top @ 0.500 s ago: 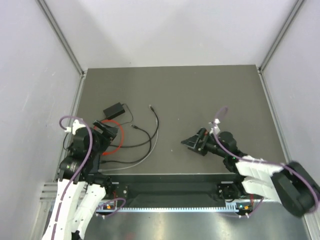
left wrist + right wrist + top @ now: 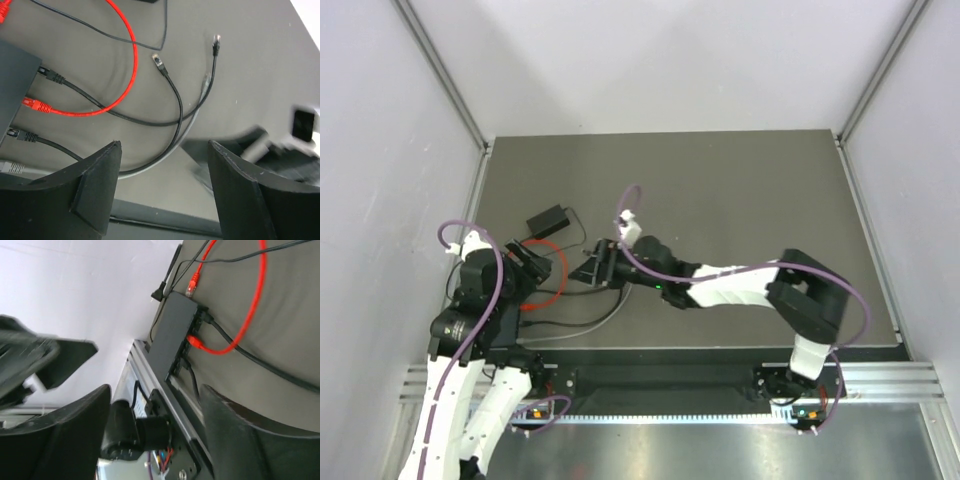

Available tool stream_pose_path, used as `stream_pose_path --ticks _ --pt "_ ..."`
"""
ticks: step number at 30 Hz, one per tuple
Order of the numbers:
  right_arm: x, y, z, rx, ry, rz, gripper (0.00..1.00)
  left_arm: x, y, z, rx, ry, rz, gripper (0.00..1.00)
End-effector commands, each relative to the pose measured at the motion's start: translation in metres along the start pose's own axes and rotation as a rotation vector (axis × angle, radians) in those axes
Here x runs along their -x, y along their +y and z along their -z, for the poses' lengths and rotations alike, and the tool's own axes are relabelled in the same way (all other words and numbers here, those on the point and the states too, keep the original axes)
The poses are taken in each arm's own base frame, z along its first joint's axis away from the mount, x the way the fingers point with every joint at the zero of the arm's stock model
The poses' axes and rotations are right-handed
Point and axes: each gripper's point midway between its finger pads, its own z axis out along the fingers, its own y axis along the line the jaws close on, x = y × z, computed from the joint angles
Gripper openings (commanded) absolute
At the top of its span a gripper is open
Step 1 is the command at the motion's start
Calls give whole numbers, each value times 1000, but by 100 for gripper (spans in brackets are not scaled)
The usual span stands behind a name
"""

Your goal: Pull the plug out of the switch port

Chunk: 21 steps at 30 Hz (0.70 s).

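The switch is a flat dark box lying by the table's near left edge; in the left wrist view only its corner shows, and the top view hides it under my left arm. Plugged into its edge are a red plug, two black plugs and a grey plug. The red plug also shows in the right wrist view. My left gripper is open and empty, a little right of the sockets. My right gripper is open and empty, facing the switch from the right, apart from it.
A small black adapter brick lies behind the cables. The red cable loops between the grippers. Loose cable ends lie on the mat. My right arm stretches across the table middle. The table's front rail is close.
My right arm has swung left across the table, from the right middle to beside the cables and my left gripper. The left arm has barely shifted.
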Motion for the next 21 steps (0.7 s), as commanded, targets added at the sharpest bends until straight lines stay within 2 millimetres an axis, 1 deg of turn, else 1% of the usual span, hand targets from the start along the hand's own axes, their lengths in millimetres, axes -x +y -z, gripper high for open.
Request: stream_pose_path --ticks 1,2,3,4,5,6,7,8,9,10,14,18,21 --pt "-8 -6 -38 -71 0 61 69 4 -13 12 -73 1 -58 73" --pt "-14 -8 -44 -73 12 55 62 3 -14 12 -81 7 -61 73" --pt "-20 -15 -55 -77 25 50 60 3 -17 14 -95 12 -63 73" --pt "-24 -17 -60 -76 35 42 53 1 -21 16 -116 23 -68 73" --pt "-29 -18 -64 -68 52 26 50 1 -23 18 -130 27 -69 73" --pt "-35 -24 -73 -65 66 21 50 2 -25 19 -139 18 -71 73" --pt "-38 -23 -78 -53 71 21 48 5 -27 21 -152 5 -76 73" --pt "-42 -25 -81 -56 80 18 48 1 -33 24 -187 28 -80 73" --pt "-45 -28 -88 -61 86 18 47 1 -34 26 -198 23 -84 73" --pt "-48 -31 -91 -77 92 21 47 2 -34 27 -202 20 -89 73" --pt "-50 -44 -101 -109 82 22 47 4 -36 29 -208 18 -99 73" --pt "-53 -54 -116 -125 86 23 46 3 -38 29 -210 29 -99 73" --pt "-54 -54 -125 -115 84 21 45 2 -40 30 -218 35 -99 73"
